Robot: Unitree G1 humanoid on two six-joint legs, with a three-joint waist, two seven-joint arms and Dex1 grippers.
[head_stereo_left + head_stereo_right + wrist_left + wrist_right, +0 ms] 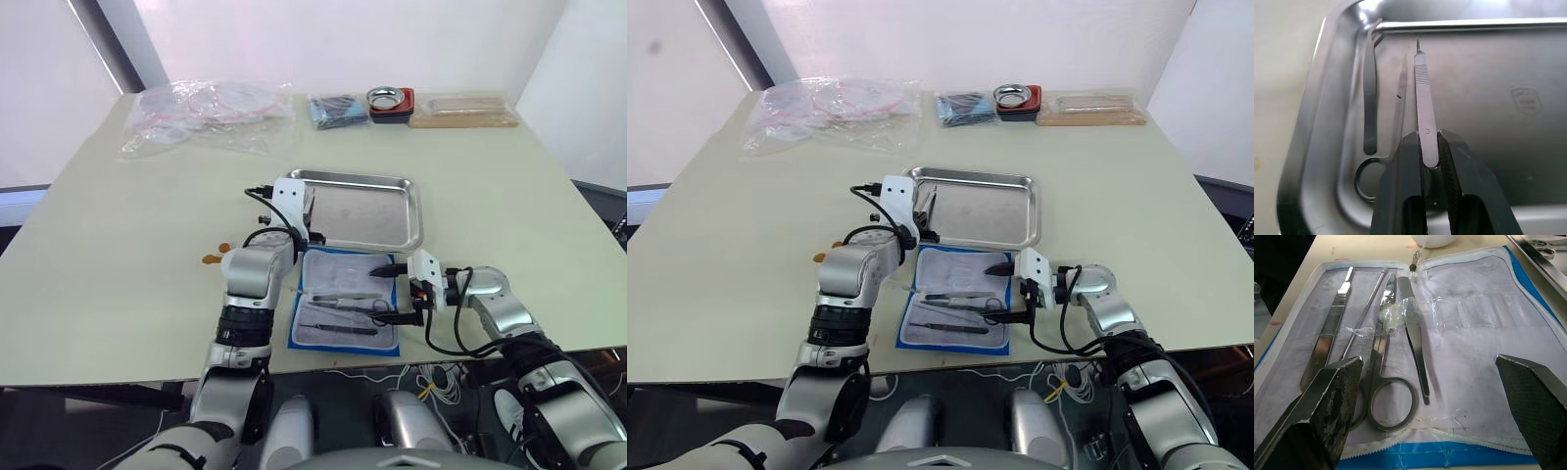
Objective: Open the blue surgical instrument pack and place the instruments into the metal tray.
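The pack [346, 302] lay unzipped and flat on the pale table [118, 245], a blue-bordered rectangle with a whitish, slightly wrinkled inner face and clear plastic pockets. Four slim silver instruments [1382, 340] remained in it: a flat ridged handle, a thin probe, ring-handled scissors and plain forceps, all smooth steel.

The right claw [399, 291] hovered low over the pack's right-hand edge, its two black cross-hatched fingers [1327, 401] spread wide apart and gripping nothing; the remaining instruments lay directly ahead of it and below, between its fingers in the right wrist view.

The left claw [1427, 147] was clenched on a scalpel handle [1423, 105], a flat steel strip stamped "3" with a ribbed section and a pointed tip projecting straight out past the fingertips. It was held over the corner of the tray [397, 211] nearest that claw. The tray was shallow, shiny steel with rounded corners and a rolled rim. Under the scalpel handle and slightly to one side lay scissors [1393, 122] with ring handles and a dark curved forceps [1369, 98], both resting on the tray floor close to its wall.
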